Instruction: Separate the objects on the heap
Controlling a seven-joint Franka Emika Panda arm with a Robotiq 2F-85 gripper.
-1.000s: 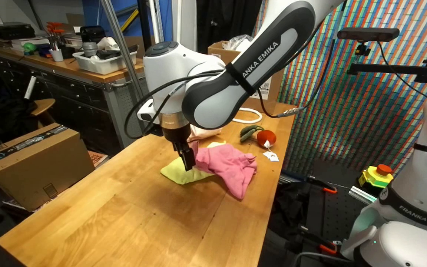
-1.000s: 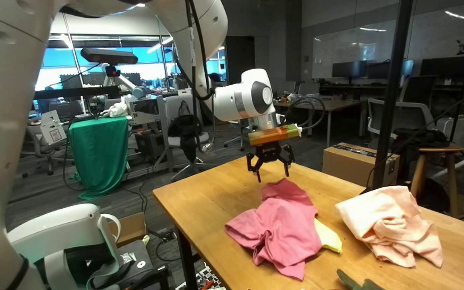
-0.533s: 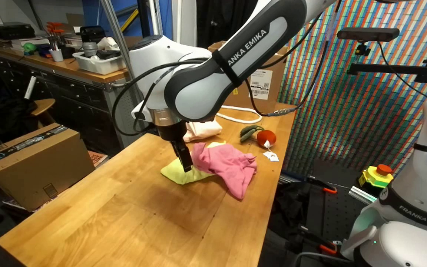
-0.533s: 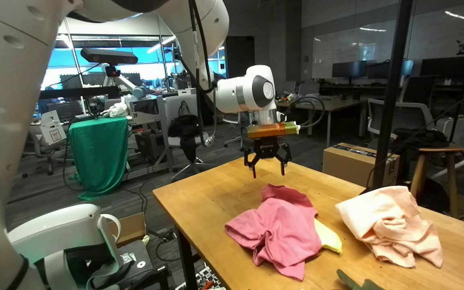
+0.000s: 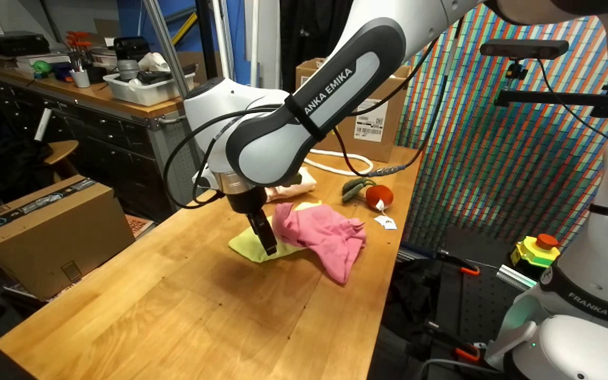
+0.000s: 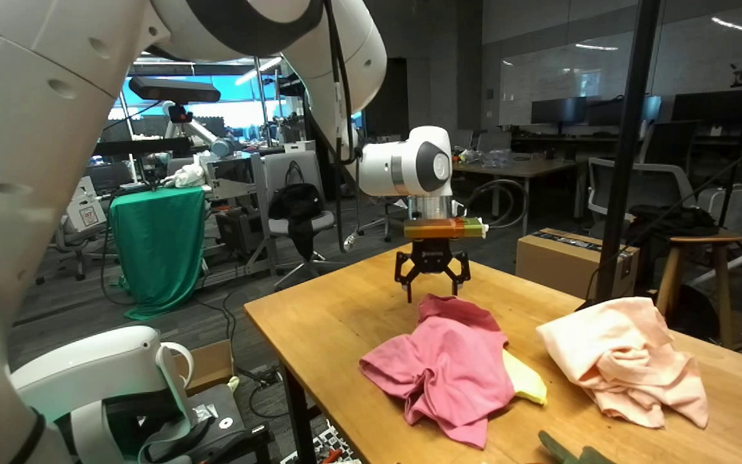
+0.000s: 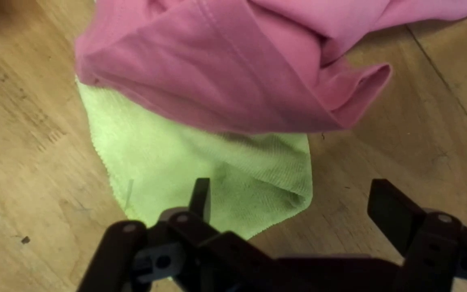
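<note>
Desk [image 5: 177, 311] of pale wood, in an exterior view; on it a crumpled pink cloth [image 5: 330, 237] lies over a yellow cloth [image 5: 248, 247]. The pink cloth's long axis slants from far left to near right, ending in a narrow corner; the yellow cloth sticks out to the left, corner first. The tool [image 5: 271, 250] points down, overlapping the yellow part and seen edge-on, so its spread cannot be judged from here. Beyond the cloths, near the desk's right edge, a red ball [image 5: 379, 196] with a white tag [image 5: 387, 222] sits beside a green thing [image 5: 353, 193].

In an exterior view, the tool's two fingers [image 6: 409, 293] hang well apart above the desk, by the pink cloth's far end. That cloth stretches from there toward the viewer, tapering to a near corner, with a flap pointing left. A yellow corner pokes out on the right, toward a peach cloth [image 6: 628, 364] lying apart from both.

In the wrist view, the fingers are spread wide, one over the yellow cloth, the other over bare desk; whether they touch anything cannot be told. The yellow cloth's free end points to the bottom, toward the tool. The pink cloth crosses the top, a folded tip pointing right.
</note>
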